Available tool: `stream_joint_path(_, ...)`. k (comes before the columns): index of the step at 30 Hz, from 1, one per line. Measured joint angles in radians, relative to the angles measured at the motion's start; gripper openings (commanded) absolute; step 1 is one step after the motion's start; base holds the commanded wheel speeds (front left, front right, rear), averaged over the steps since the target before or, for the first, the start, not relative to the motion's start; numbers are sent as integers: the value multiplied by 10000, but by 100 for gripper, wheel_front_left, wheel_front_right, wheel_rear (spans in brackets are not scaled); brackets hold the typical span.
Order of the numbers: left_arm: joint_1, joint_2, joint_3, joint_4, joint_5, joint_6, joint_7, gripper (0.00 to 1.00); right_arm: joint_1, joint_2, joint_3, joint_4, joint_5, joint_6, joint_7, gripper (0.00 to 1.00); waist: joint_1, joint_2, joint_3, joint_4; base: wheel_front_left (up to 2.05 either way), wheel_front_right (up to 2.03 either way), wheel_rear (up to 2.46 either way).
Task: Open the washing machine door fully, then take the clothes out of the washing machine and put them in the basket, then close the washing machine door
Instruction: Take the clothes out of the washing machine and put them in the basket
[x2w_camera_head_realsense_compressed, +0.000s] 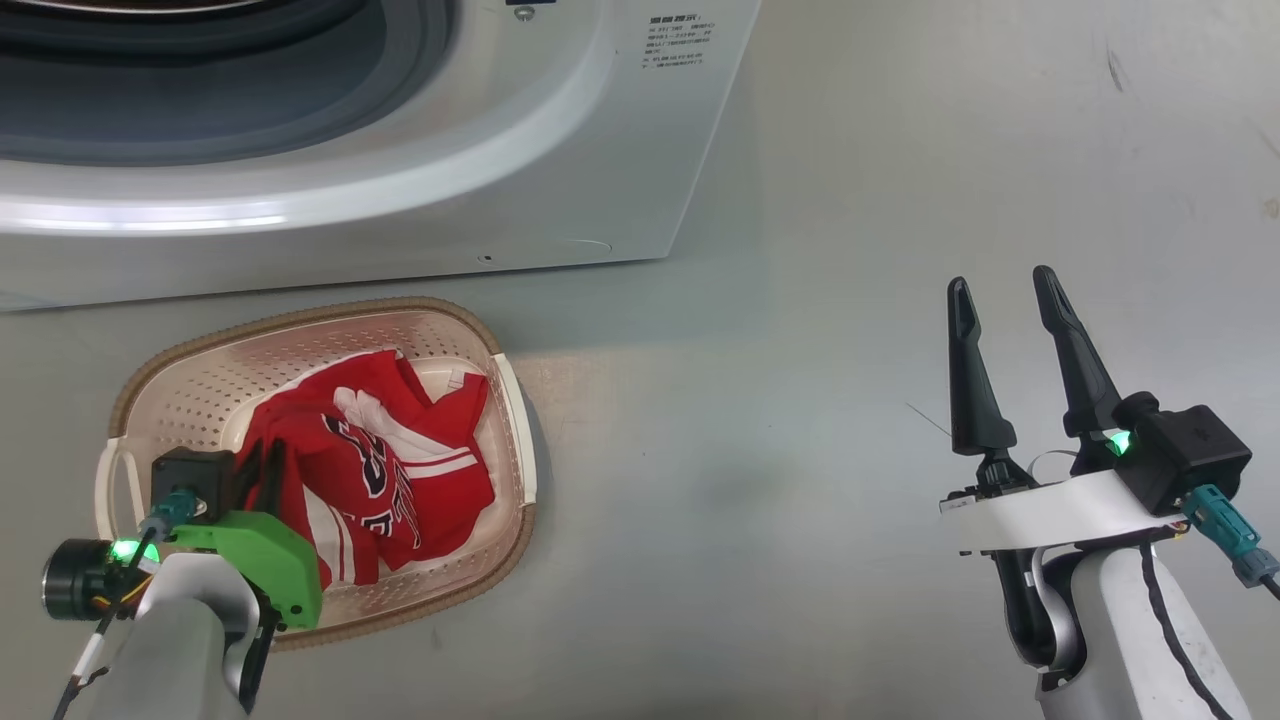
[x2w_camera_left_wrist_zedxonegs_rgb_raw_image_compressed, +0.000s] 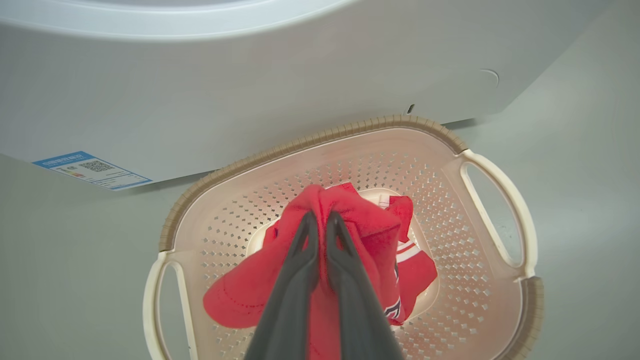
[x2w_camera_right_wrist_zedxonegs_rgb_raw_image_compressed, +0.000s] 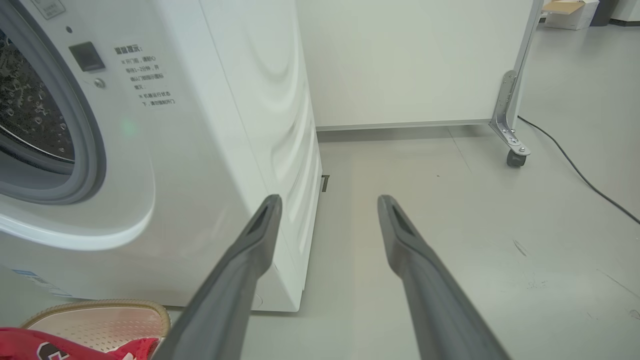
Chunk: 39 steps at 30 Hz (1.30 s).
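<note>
The big white front-loading washing machine (x2w_camera_head_realsense_compressed: 560, 150) filled the upper left of the head view. Its grey-gasketed mouth stood uncovered, and a slice of bare perforated steel drum (x2w_camera_right_wrist_zedxonegs_rgb_raw_image_compressed: 25, 115) showed at the left edge of the right wrist view, so the opening step looked done. Below the machine, at the lower left of the head view, the small cream perforated plastic basket with a brown woven-look rim (x2w_camera_head_realsense_compressed: 300, 312) sat on the grey floor (x2w_camera_head_realsense_compressed: 800, 450). The bright red clothes (x2w_camera_head_realsense_compressed: 400, 470), a jersey with white stripes and dark numerals, lay mostly inside it. The left gripper (x2w_camera_left_wrist_zedxonegs_rgb_raw_image_compressed: 320, 220) hung over the basket's middle with its dark fingers pinched narrow on a fold of that red fabric, so the drop was nearly made but the cloth was not yet let go. The right gripper (x2w_camera_head_realsense_compressed: 1000, 280) stood at the lower right of the head view, spread wide and holding nothing, well apart from basket and machine. Whether more garments remained in the drum could not be told, since most of it was hidden. What was left, by this reckoning, was releasing the fabric, checking the drum, and swinging the washing machine door closed.
</note>
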<state>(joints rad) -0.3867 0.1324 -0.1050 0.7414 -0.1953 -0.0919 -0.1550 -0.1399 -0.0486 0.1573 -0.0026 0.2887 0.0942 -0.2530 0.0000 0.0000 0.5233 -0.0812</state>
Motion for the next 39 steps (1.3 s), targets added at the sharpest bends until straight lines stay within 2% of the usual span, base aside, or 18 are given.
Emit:
stream_joint_path(15,-1114,-140,94,1570,-100,75,-238,0,-267,-2,-12,-128,-197,-17,-2,100,0,0,769,-243,0,0,0)
stream_joint_path(23,-1382,-111,545,2435,-343,433,-286,0,-270,-2,-42,-128,-207,-90,-2,100,0,0,839,-225,0,0,0)
stream_joint_path(26,-1451,-159,621,2755,-458,433,-176,0,-295,-2,-40,-127,-272,-90,-2,100,0,0,846,-212,0,0,0)
stream_joint_path(27,-1479,-190,640,2836,-543,433,-161,5,-324,-2,-40,-127,-272,-90,-2,100,0,0,845,-206,0,0,0)
stream_joint_path(28,-1504,-226,635,2892,-594,433,-123,57,-360,-2,-40,-125,-272,-90,-2,100,0,0,843,-199,0,0,0)
stream_joint_path(29,-1534,-255,610,2945,-593,431,-123,100,-378,-2,-40,-125,-272,-90,-2,100,0,0,838,-192,0,0,0)
stream_joint_path(39,-1783,-383,270,3348,-489,291,-408,100,-383,-2,-46,88,-274,-88,-2,100,0,0,523,-102,0,0,0)
